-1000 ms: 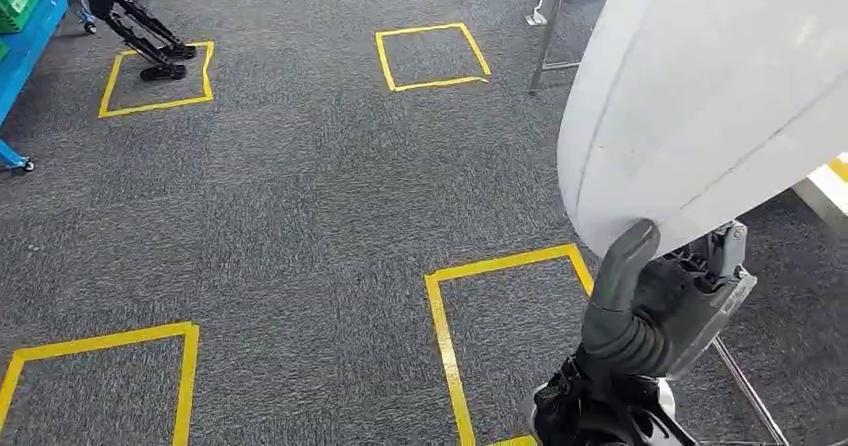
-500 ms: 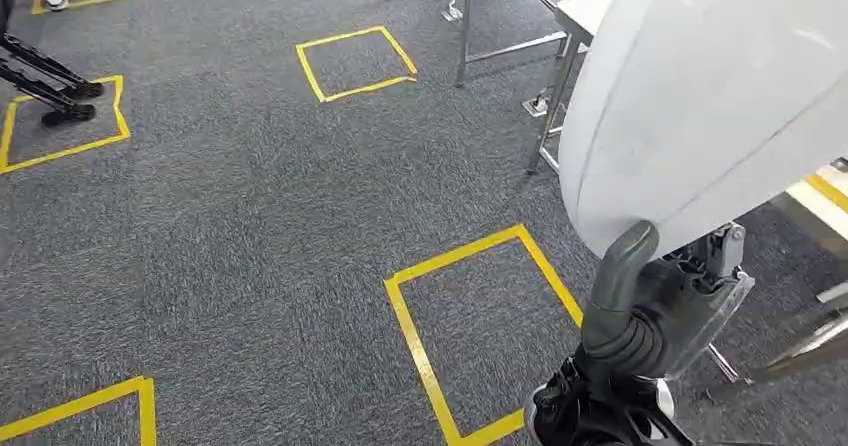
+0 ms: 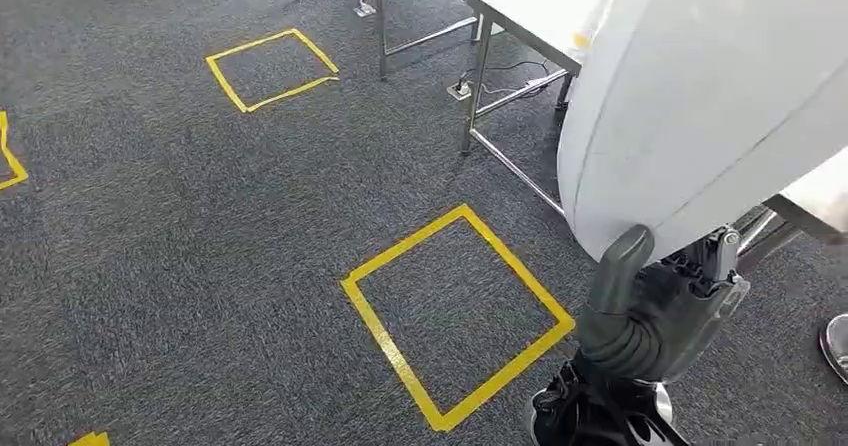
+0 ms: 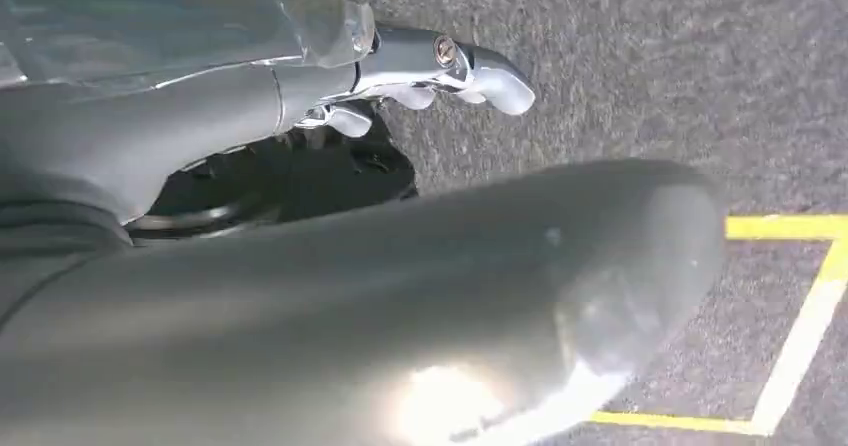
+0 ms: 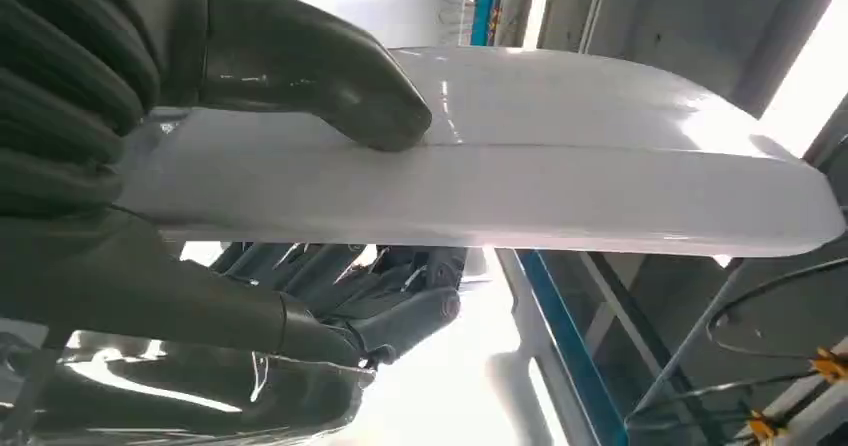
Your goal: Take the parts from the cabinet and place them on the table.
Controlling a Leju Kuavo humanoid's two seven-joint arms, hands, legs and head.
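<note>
A large white curved part point(image 3: 700, 96) fills the upper right of the head view. My right hand point(image 3: 650, 306) grips its lower edge, thumb up against its face. In the right wrist view the thumb point(image 5: 330, 76) presses on the white part point(image 5: 560, 166) and the fingers hold it from the other side. A white table point(image 3: 530, 6) on metal legs stands ahead to the right, partly hidden behind the part. My left hand point(image 4: 300, 216) hangs over the grey carpet, fingers apart, holding nothing.
Grey carpet carries yellow tape squares, one just ahead point(image 3: 455, 311) and one farther off point(image 3: 270, 66). A power strip with a cable point(image 3: 462, 90) lies under the table by its leg. A rounded grey object point(image 3: 836, 346) shows at the right edge.
The camera has turned: the floor squares slid left, the black stand and blue rack left the picture, and the white table came into view. The white part stays in my right hand.
</note>
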